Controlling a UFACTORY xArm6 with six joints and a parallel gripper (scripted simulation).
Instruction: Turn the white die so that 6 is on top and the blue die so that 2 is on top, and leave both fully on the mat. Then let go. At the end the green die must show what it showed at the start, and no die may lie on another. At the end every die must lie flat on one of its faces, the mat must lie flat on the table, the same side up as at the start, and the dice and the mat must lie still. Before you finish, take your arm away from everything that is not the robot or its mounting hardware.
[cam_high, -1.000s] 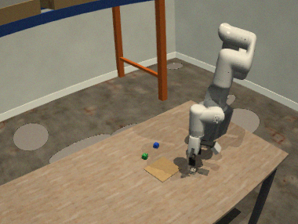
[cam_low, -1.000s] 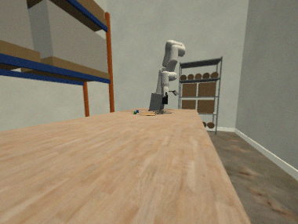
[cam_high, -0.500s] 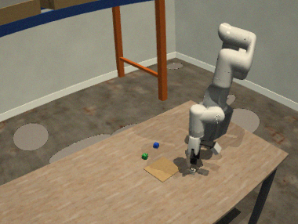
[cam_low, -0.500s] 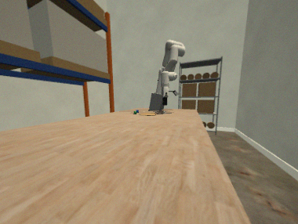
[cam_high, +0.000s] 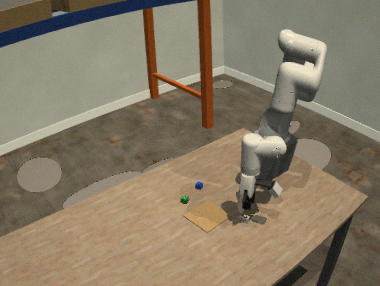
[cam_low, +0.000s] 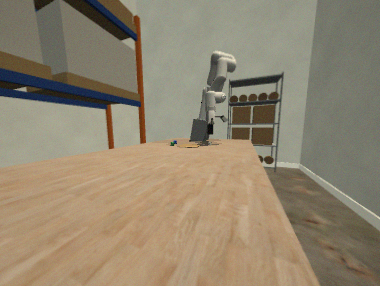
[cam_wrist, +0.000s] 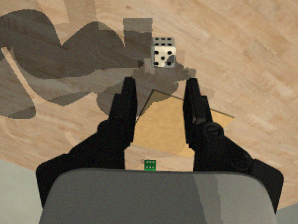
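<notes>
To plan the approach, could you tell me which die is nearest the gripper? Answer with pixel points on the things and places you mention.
The white die (cam_high: 246, 218) (cam_wrist: 163, 52); the green (cam_high: 185, 199) and blue (cam_high: 199, 185) dice lie beyond the mat (cam_high: 207, 217).

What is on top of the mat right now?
No die lies on the mat; only shadow falls on part of it. The gripper's fingers hide its edges in the wrist view, but the top view shows its surface.
</notes>
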